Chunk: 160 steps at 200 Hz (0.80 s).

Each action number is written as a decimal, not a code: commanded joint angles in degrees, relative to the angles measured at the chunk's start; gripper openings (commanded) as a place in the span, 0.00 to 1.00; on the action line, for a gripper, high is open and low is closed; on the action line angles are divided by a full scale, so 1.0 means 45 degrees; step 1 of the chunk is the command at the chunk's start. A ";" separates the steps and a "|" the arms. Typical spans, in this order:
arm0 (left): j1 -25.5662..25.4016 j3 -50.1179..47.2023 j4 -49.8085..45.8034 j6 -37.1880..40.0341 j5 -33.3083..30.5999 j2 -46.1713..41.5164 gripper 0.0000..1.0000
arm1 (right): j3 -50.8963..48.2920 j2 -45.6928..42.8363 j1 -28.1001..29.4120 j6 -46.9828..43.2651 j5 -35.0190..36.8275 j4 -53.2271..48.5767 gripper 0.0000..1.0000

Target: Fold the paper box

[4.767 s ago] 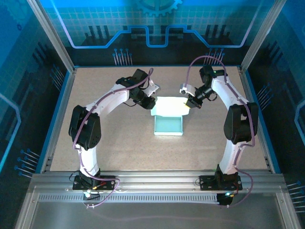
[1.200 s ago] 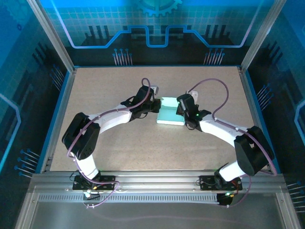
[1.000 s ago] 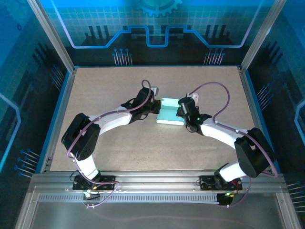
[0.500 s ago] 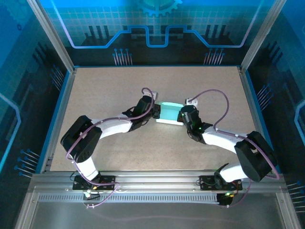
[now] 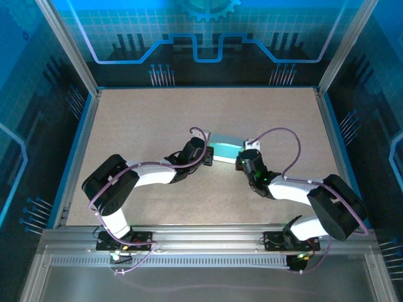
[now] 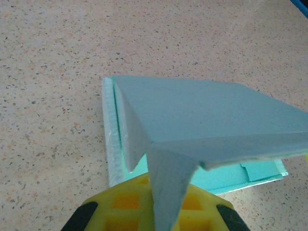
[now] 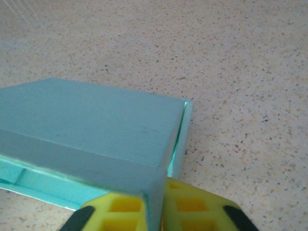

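Speckled beige counter [image 5: 126,126], blue-lit walls behind: two arms meet at one pale blue paper box [image 5: 225,149] of thin card, partly folded, lying mid-counter. On its left end the left gripper [image 5: 206,156] is clamped on a raised flap. The right gripper [image 5: 241,161] straddles the box's right wall, and whether it presses cannot be told.

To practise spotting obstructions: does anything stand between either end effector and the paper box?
Nothing visible does. The left end effector pinches a flap of the paper box, and the box's wall sits between the fingers of the right end effector.
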 commanded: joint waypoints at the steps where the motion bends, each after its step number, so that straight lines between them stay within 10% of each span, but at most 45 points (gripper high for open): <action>1: -0.0296 -0.0076 0.0640 0.0337 0.0124 0.0100 0.00 | 0.0016 -0.0587 0.0384 -0.0521 -0.0702 0.0733 0.38; 58: -0.0312 0.0182 0.0235 0.0591 -0.0155 0.0246 0.00 | -0.0272 -0.3011 0.0335 -0.2221 -0.1897 -0.0730 0.93; 160: -0.0304 0.0266 0.0064 0.0806 -0.0245 0.0258 0.00 | 0.2656 -0.5528 -0.2907 0.0430 -0.5250 -0.8265 0.97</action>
